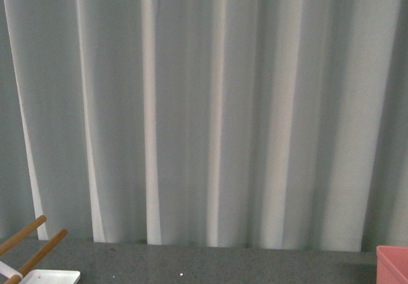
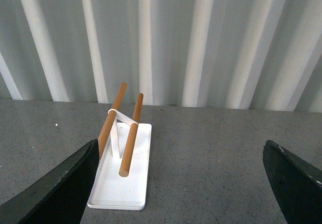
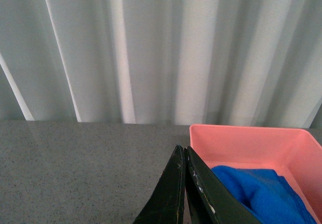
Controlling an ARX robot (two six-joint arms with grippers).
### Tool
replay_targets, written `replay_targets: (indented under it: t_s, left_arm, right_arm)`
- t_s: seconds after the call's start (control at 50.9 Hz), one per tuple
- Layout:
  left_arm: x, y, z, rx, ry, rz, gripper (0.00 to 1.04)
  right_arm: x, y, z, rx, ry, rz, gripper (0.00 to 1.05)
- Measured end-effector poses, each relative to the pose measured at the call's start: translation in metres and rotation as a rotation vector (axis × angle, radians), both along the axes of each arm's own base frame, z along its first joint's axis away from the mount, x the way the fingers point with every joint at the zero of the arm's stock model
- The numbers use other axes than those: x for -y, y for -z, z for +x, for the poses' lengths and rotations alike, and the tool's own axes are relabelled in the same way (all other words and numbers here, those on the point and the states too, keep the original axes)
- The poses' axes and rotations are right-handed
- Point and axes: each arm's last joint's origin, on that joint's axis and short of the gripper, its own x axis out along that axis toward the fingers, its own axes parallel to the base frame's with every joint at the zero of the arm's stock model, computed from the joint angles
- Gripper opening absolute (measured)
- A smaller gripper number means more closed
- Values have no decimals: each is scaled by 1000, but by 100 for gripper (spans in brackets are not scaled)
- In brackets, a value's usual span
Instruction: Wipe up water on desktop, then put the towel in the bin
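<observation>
While your right pincer [image 3: 184,183] hangs pressed together and empty over the counter [image 3: 75,168], the towel [image 3: 261,191] lies just beyond it inside the bin [image 3: 251,138]. Your left pincer [image 2: 181,183] is spread wide, facing the white rack [image 2: 123,176] with wooden rods. Behind hangs the curtain [image 1: 204,105].

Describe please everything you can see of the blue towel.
The towel is bright royal-blue, fluffy terry cloth, bunched into soft folds. It lies inside the salmon-pink bin, against the bin's floor. Only the right wrist view shows it; the shut right gripper hides its near edge, though no grip on it can be seen.
</observation>
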Motion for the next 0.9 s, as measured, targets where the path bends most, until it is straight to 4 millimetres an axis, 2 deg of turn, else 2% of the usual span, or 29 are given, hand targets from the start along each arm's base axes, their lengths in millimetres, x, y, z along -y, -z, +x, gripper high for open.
replay_targets:
  t_s: [0.138, 0.255, 0.55, 0.904]
  left_arm:
    - [0, 0, 0, 0, 0, 0, 98]
    - [0, 0, 0, 0, 0, 0, 98]
    - [0, 0, 0, 0, 0, 0, 98]
    - [0, 0, 0, 0, 0, 0, 98]
  right_arm:
    - [-11, 4, -14, -2, -7, -2, 3]
    - [-12, 14, -25, -2, -7, -1, 3]
    - [-12, 4, -44, 30, -1, 2, 3]
    - [-12, 2, -57, 38, 1, 6, 3]
